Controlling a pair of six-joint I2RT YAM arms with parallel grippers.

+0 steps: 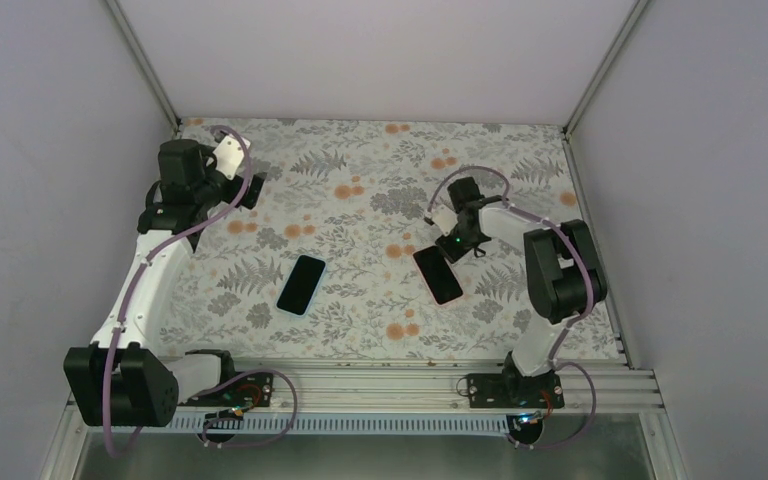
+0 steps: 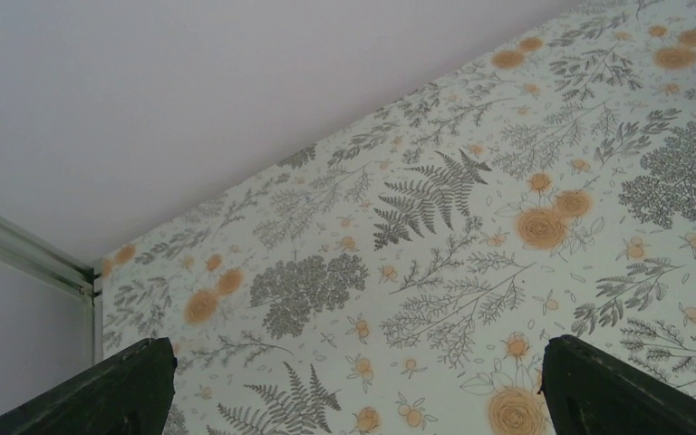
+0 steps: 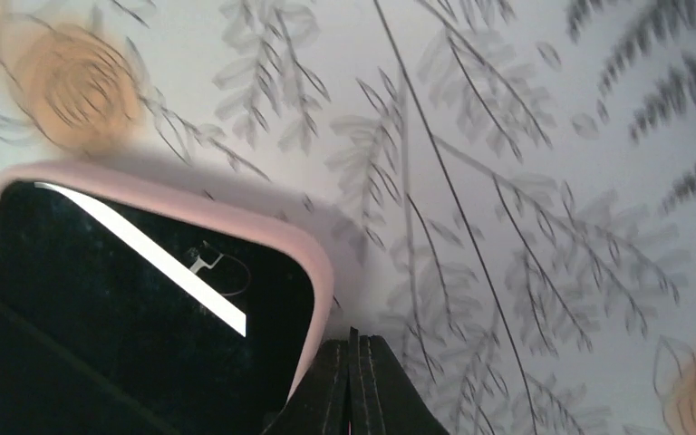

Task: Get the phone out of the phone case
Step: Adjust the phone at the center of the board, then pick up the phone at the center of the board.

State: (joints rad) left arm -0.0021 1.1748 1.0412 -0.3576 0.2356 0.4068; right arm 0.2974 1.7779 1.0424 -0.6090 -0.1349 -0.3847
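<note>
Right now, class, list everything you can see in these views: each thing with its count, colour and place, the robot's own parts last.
phone in pink case: one, black screen, pink rim, right of centre
phone with pale blue rim: one, black, left of centre
tablecloth: one, white with grey ferns and orange flowers, covering the table
rail: one, silver, near edge
left gripper: one, black, open, far left
right gripper: one, black, shut, beside the pink case's corner

Surface [image 1: 360,160]: fern-and-orange-flower print, under left claw [image 2: 358,385]. Walls [image 1: 360,50]: plain pale lilac, beyond it. Metal corner posts [image 1: 142,60].
</note>
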